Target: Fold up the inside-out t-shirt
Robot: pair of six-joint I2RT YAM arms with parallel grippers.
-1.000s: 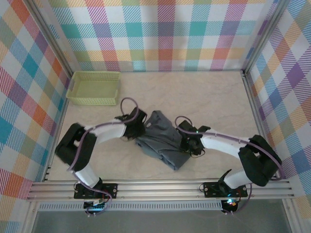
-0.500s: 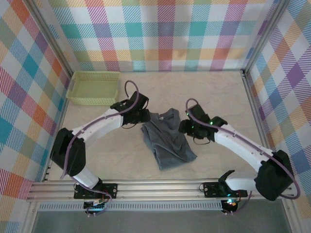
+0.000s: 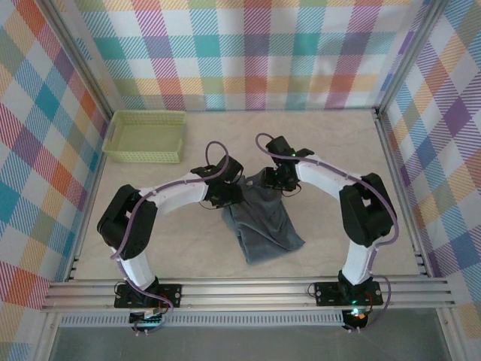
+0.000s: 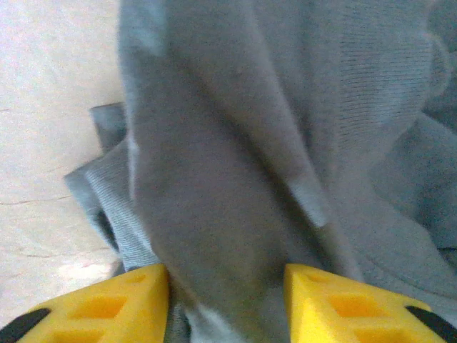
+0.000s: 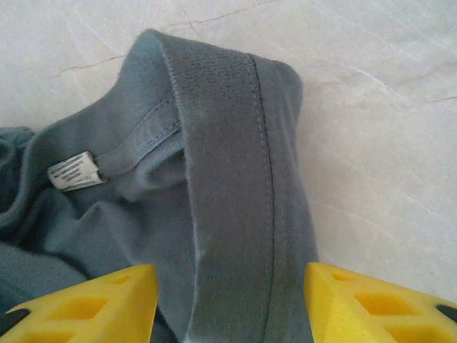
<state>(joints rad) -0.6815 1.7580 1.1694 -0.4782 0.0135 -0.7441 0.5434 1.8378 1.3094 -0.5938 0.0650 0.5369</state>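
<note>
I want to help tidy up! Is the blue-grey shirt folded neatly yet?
Not yet. The t-shirt lies bunched and wrinkly on the table, with its neck label showing.

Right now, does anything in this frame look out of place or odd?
The t-shirt lies bunched and wrinkled rather than spread flat, skewed on the table. In the right wrist view its collar is flopped over with the white label and seams exposed, so it's inside out. The basket looks normal.
</note>
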